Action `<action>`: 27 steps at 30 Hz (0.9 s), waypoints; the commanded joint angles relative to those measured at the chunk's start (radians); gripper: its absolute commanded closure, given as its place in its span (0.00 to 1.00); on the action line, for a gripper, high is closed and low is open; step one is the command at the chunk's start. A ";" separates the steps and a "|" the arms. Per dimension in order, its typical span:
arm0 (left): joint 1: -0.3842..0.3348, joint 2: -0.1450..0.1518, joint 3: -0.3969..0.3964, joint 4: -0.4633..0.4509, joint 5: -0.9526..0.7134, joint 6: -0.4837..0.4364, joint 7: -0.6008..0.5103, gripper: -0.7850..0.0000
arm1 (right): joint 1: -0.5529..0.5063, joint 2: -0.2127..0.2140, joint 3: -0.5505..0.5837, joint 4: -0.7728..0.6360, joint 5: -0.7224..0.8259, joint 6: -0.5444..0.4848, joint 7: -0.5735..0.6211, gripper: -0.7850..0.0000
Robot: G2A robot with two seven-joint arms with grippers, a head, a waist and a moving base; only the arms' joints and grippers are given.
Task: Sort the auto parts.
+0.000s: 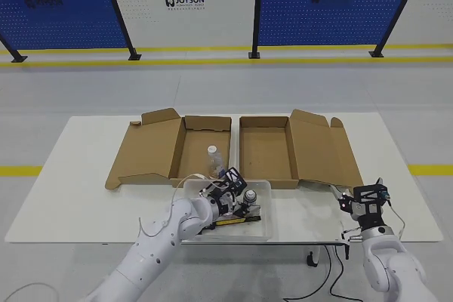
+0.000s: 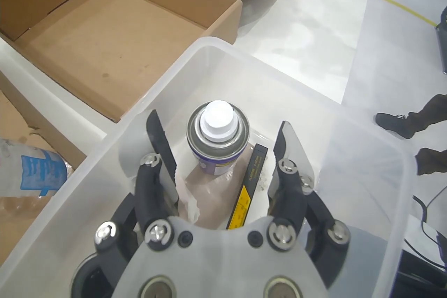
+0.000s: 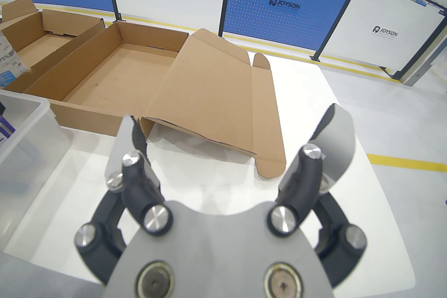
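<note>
Lower centre of the top view: the left gripper (image 1: 234, 183), jaws spread wide, hangs inside the clear bin (image 1: 268, 219) over an upright spray can (image 1: 249, 198). A pick seems in hand; next, lower and clamp. Lower right, the right gripper (image 1: 365, 198) rests with jaws parted. Farther up, two cardboard boxes (image 1: 266, 155).

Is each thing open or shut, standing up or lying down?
left gripper: open, by the spray can
right gripper: open, holding nothing
spray can: upright in the clear bin
bottle: lying in the left box
left box: flaps open
right box: flaps open
</note>
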 commanded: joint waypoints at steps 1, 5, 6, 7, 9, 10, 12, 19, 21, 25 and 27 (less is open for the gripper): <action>-0.004 -0.002 0.003 0.008 -0.001 0.000 0.005 0.24 | 0.000 0.000 0.000 0.000 0.000 0.000 0.000 0.00; -0.012 -0.007 0.010 0.029 -0.003 0.002 0.020 0.23 | 0.000 0.000 0.000 0.000 0.000 0.000 0.000 0.00; -0.013 -0.008 0.013 0.034 -0.003 0.004 0.023 0.24 | 0.000 0.000 0.000 0.000 0.000 0.000 0.000 0.00; -0.015 -0.010 0.015 0.040 -0.003 0.007 0.027 0.25 | 0.000 0.000 0.000 0.000 0.000 0.000 0.000 0.00; -0.018 -0.013 0.020 0.051 -0.003 0.009 0.033 0.27 | 0.000 0.000 0.000 0.000 0.000 0.000 0.000 0.00; -0.020 -0.014 0.023 0.056 -0.002 0.010 0.035 0.30 | 0.000 0.000 0.000 0.000 0.000 0.000 0.000 0.00; -0.023 -0.017 0.027 0.065 -0.001 0.015 0.041 0.32 | 0.000 0.000 0.000 0.000 0.000 0.000 0.000 0.00; -0.034 -0.026 0.039 0.089 0.002 0.025 0.050 0.42 | 0.000 0.000 0.000 0.000 0.000 0.000 0.000 0.00; -0.036 -0.028 0.042 0.094 0.003 0.027 0.053 0.50 | 0.000 0.000 0.000 0.000 0.000 0.000 0.000 0.00; -0.038 -0.031 0.045 0.100 0.006 0.031 0.057 0.64 | 0.000 0.000 0.000 0.000 0.000 0.000 0.000 0.00; -0.036 -0.032 0.045 0.102 0.008 0.030 0.059 0.77 | 0.000 0.000 0.000 0.000 0.000 0.000 0.000 0.00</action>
